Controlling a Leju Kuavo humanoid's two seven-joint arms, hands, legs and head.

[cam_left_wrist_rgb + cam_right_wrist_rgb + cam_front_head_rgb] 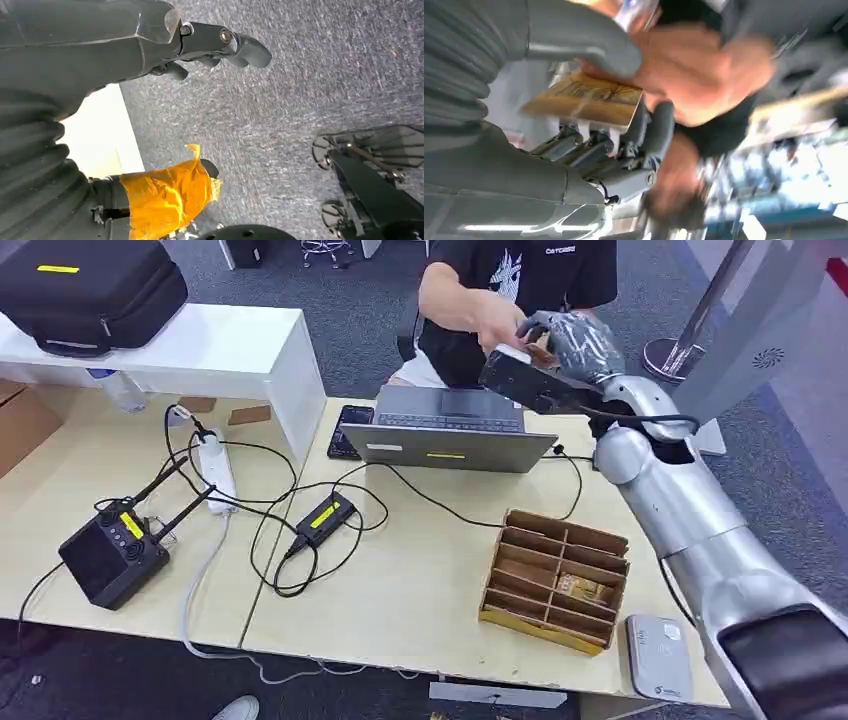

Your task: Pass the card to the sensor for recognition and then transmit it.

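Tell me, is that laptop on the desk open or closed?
Open. In the head view the laptop has its lid raised toward the camera and its keyboard showing behind it, facing the seated person. Whether the screen is on, I cannot tell.

The card (584,100) is a flat, tan-brown rectangle with faint darker line markings on its face. It is off the worktop, held up in the air beyond the far edge, above and behind the laptop's right end. The right hand (570,340) pinches it between thumb and fingers (659,125), and a person's hand (500,320) touches it from the other side. The sensor (658,655), a flat grey rounded pad, lies at the worktop's near right corner.
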